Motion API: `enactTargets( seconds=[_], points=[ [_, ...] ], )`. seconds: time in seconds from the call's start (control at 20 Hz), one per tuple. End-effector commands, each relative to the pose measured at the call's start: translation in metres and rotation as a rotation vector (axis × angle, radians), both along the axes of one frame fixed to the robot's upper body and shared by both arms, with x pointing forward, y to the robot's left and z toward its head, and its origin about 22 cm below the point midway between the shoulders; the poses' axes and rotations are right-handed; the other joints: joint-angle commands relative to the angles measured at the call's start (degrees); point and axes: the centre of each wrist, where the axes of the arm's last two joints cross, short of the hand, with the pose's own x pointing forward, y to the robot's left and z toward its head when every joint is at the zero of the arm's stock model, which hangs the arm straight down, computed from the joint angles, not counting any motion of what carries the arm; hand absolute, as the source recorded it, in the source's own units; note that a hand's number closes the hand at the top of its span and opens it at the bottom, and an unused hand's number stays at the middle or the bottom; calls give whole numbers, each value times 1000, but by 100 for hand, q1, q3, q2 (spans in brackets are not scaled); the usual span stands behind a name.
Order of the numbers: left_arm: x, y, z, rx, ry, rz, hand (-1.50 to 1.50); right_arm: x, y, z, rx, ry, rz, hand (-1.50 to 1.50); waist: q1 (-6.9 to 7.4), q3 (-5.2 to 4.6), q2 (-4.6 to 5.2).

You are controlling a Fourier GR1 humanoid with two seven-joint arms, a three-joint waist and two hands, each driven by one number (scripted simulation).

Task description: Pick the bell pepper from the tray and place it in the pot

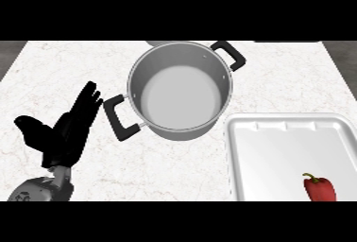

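A red bell pepper (319,187) with a green stem lies near the front edge of the white tray (279,142) at the lower right. A steel pot (180,90) with two black handles stands on the counter behind and left of the tray, with nothing inside it. My left hand (66,127) rests open at the left, fingers straight and pointing up toward the pot's near handle (118,120), apart from it. My right hand shows nowhere in the view.
The white marble counter (63,66) stretches around the pot and tray. A dark object (286,41) peeks in at the far edge, top right.
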Motion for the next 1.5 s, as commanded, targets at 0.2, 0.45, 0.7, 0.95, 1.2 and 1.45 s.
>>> enactTargets(
  seconds=[0.2,0.45,0.7,0.95,1.2,1.45],
  points=[
    [9,15,3,-16,-1,9,0,-13,32,-2,60,-18,-5,-150,-38,-3,-6],
    [1,-1,-20,0,-2,5,0,-8,30,-3,51,-3,-33,-150,-9,-2,0],
    [3,4,9,-5,14,-8,0,11,33,-26,13,19,-88,-150,17,0,1],
    [11,-15,19,-14,8,1,0,21,38,-45,-38,9,-136,-150,11,1,4],
    [8,-17,5,-7,-20,-3,0,26,56,-47,-96,9,-101,-150,5,0,2],
    [2,-11,-4,3,8,-7,0,34,85,-82,-183,12,-145,-150,24,0,3]
  ],
)
